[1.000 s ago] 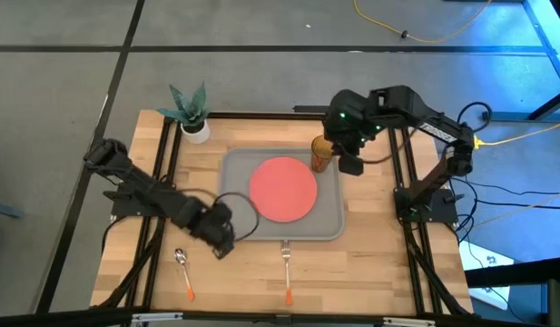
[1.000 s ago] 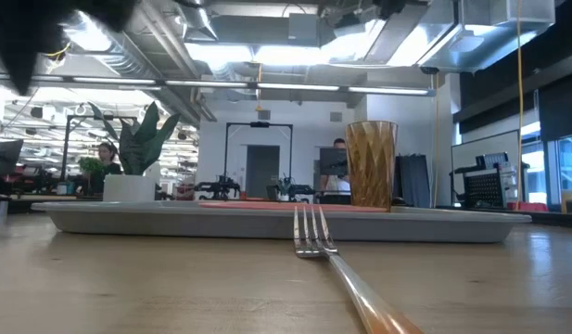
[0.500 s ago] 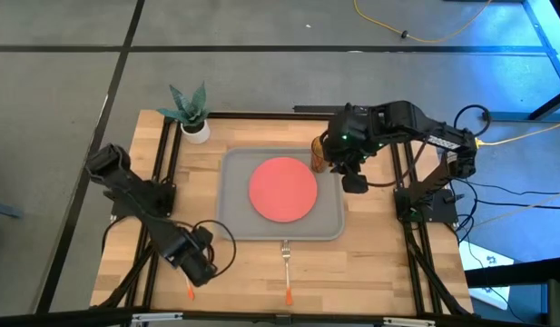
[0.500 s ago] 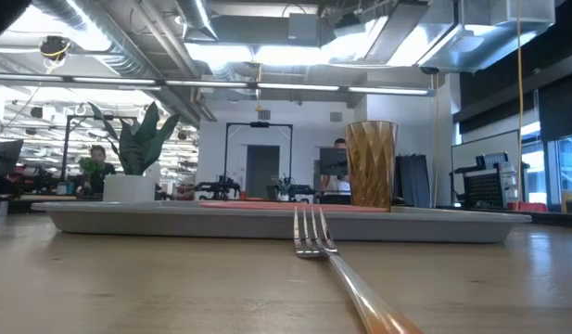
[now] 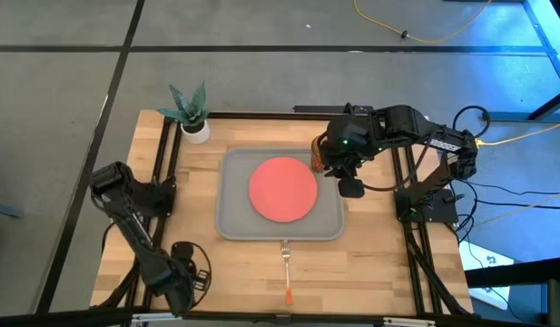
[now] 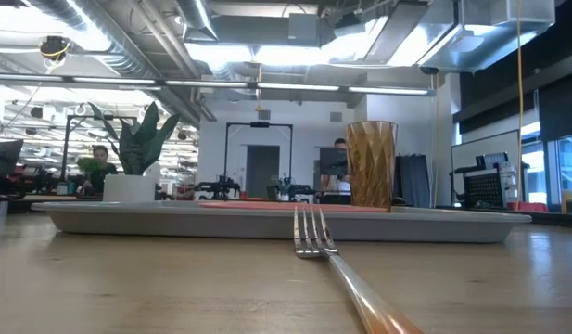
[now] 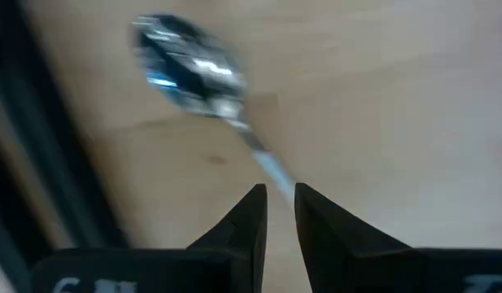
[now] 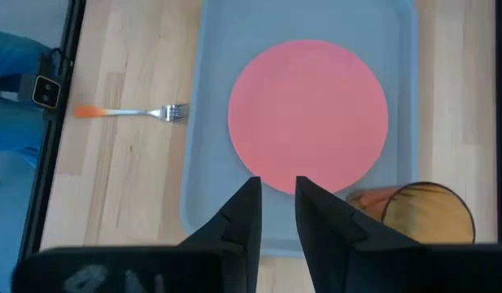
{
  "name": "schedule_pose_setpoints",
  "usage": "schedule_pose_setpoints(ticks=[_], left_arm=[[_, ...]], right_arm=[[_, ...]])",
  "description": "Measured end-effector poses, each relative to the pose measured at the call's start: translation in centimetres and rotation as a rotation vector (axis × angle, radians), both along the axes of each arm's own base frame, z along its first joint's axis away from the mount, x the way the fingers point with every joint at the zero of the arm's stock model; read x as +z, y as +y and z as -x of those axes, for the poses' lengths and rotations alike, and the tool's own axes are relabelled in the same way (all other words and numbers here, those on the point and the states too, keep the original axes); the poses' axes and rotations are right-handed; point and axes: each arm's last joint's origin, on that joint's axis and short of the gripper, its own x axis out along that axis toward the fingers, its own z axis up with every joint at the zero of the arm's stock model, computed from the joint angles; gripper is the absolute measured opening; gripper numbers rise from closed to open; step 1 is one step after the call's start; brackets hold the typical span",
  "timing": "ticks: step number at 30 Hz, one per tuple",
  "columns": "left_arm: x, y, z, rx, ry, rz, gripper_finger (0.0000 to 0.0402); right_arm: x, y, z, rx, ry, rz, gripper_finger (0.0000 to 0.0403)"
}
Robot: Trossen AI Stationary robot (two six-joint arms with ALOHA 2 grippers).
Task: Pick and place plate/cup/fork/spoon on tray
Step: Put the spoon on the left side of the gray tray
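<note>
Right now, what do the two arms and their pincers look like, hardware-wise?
Both arms are dark, jointed links. The right arm has a small green light near its wrist and a dark cable looping beside it; a coiled dark cable hangs by the left arm. Each pincer, left and right, has two dark tapered fingers.

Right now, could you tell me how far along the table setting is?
Done: the plate and the cup sit on the tray. In hand: the left pincer is at the spoon handle. Left: the spoon and the fork, both on the table beside the tray.
</note>
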Motion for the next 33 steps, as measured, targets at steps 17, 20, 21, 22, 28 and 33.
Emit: schedule_pose_setpoints(ticks=[17,20,21,22,28,33], left_arm=[[-2.1,0.0,-0.4,0.033,0.049,-0.091,0.0060],[-2.3,0.1,-0.9,0.048,0.052,-0.081,0.0058],[-2.4,0.1,-0.9,0.051,0.059,-0.078,0.0057],[-2.4,0.2,-1.0,0.055,0.066,-0.075,0.0058],[-2.4,0.1,-0.9,0.063,0.095,-0.058,0.0058],[-2.4,0.2,-1.0,0.063,0.085,-0.064,0.0059]], right_arm=[[0.0,0.0,-0.1,-0.001,-0.010,0.000,0.0078],[0.0,0.0,-0.1,-0.001,-0.010,0.000,0.0078],[0.0,0.0,-0.1,0.000,-0.010,0.000,0.0078],[0.0,0.0,-0.1,0.000,-0.010,0.000,0.0078],[0.0,0.0,-0.1,0.000,-0.009,0.000,0.0078],[0.0,0.0,-0.1,0.000,-0.009,0.000,0.0078]])
